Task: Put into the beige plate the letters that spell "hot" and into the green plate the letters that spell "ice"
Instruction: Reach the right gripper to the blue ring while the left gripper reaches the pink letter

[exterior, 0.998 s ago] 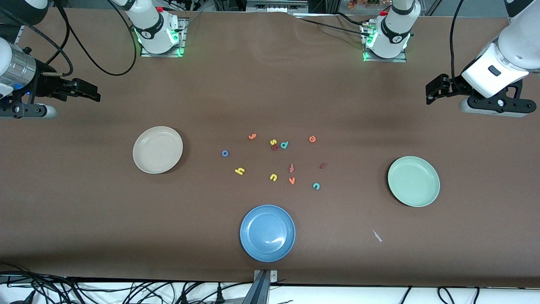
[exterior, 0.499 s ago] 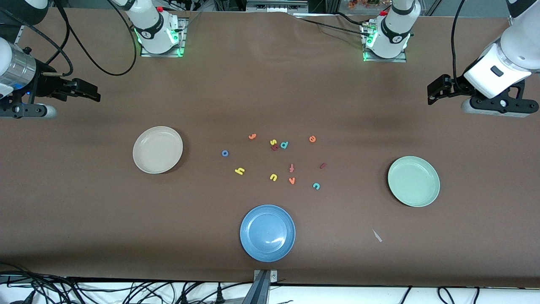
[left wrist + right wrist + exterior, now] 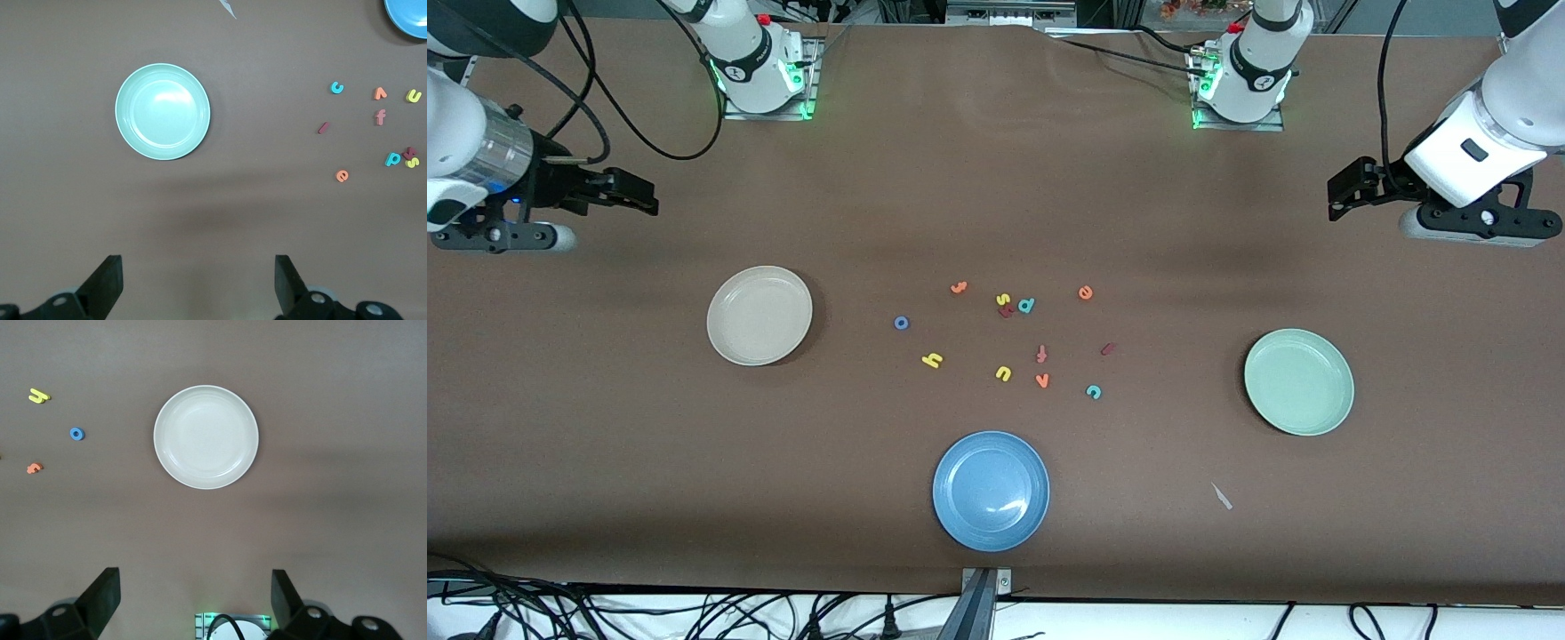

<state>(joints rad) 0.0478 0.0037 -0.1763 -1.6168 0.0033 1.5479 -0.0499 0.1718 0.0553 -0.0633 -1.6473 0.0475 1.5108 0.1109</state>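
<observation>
Both tools hang spread wide, gripping nothing: the left tool [image 3: 1336, 188] over bare table [image 3: 605, 444] at its own end, the right tool [image 3: 649, 196] likewise. Beige plate [image 3: 759, 316] and green plate [image 3: 1299, 382] sit empty (well apart). Between them lie yellow "h" [image 3: 932, 360], blue "o" [image 3: 902, 323], pink "t" [image 3: 959, 287], dark red "i" [image 3: 1108, 349], teal "c" [image 3: 1093, 391], orange "e" [image 3: 1085, 292].
</observation>
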